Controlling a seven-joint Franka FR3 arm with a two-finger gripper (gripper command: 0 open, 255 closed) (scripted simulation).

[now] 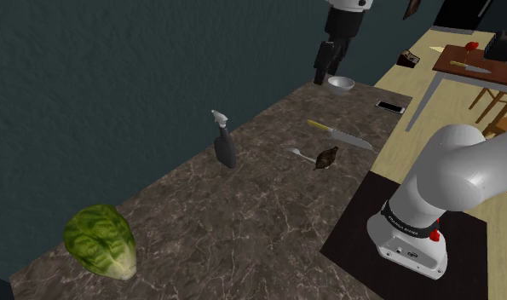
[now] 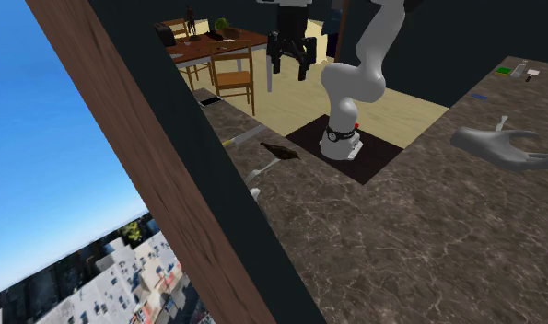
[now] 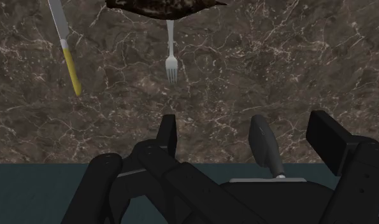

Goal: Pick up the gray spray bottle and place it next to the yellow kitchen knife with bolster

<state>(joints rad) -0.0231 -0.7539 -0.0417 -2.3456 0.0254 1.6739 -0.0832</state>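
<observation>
The dark grey spray bottle [image 1: 224, 141] stands upright on the marbled counter [image 1: 243, 213], near the dark wall. The yellow-handled knife [image 1: 339, 135] lies farther along the counter toward the shoulder view's right. My gripper [image 1: 326, 63] hangs open high above the counter's far end, well away from both. In the wrist view the bottle [image 3: 265, 144] appears far below, between my spread fingers [image 3: 167, 132], untouched, and the knife [image 3: 69, 60] lies off to one side. From the second exterior view the gripper [image 2: 291, 53] is open with nothing in it.
A fork [image 1: 299, 153] and a dark brown leaf-shaped object [image 1: 326, 157] lie between bottle and knife. A bowl [image 1: 341, 83] and a phone [image 1: 390, 106] sit at the far end, a lettuce [image 1: 100, 241] at the near end. A wooden table [image 1: 477, 72] with chairs stands beyond.
</observation>
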